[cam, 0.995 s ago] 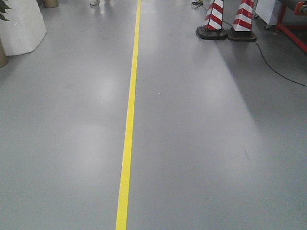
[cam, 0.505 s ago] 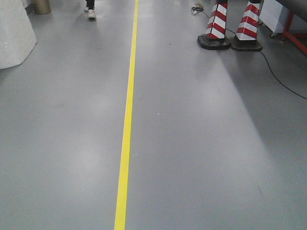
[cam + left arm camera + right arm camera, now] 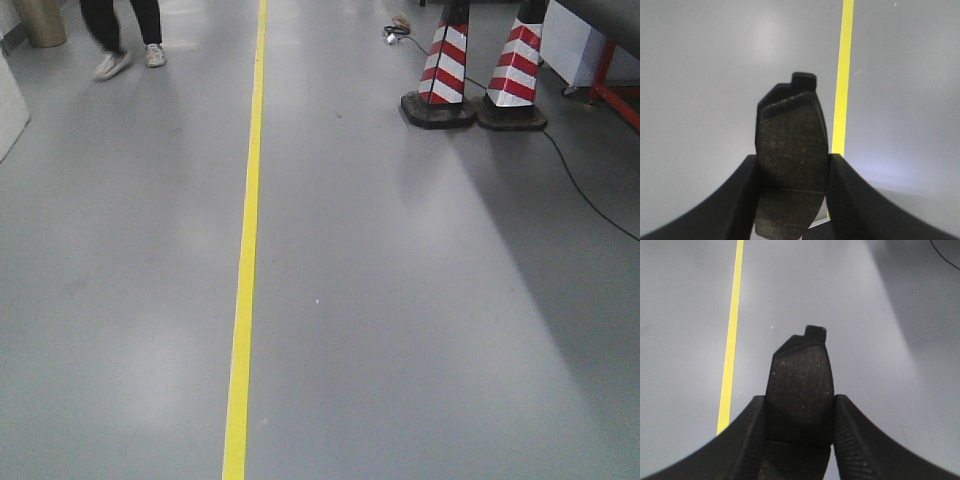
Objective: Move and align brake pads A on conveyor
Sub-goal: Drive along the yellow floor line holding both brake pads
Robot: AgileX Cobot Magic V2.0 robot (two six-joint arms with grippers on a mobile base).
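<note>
- In the left wrist view, a dark grey, slightly curved brake pad with a rough speckled friction face and a black metal backing plate stood on end, its notched black tab pointing up and away from the camera.
- A faint line crossed its face low down, near the level of the fingers; whether that was the central groove could not be told for sure.
- The left hand had its two black fingers pressed against the pad's long edges, pinching it between them, with the pad's lower end reaching down past the grip.
- That pad hung over the smooth grey floor, with the yellow floor stripe passing just behind its right edge in the view.
- In the right wrist view, a second dark brake pad of the same shape also stood upright, its black tab at the top, its friction face finely speckled.
- The right hand gripped it the same way, one black finger on each long side, closed tight on the pad.
- Here the yellow stripe lay well to the pad's left on the floor.
- The front-facing view showed the grey floor, the yellow stripe, two red-and-white striped traffic cones on black bases, a black cable and a person's legs in pale shoes; neither hand appeared there.
</note>
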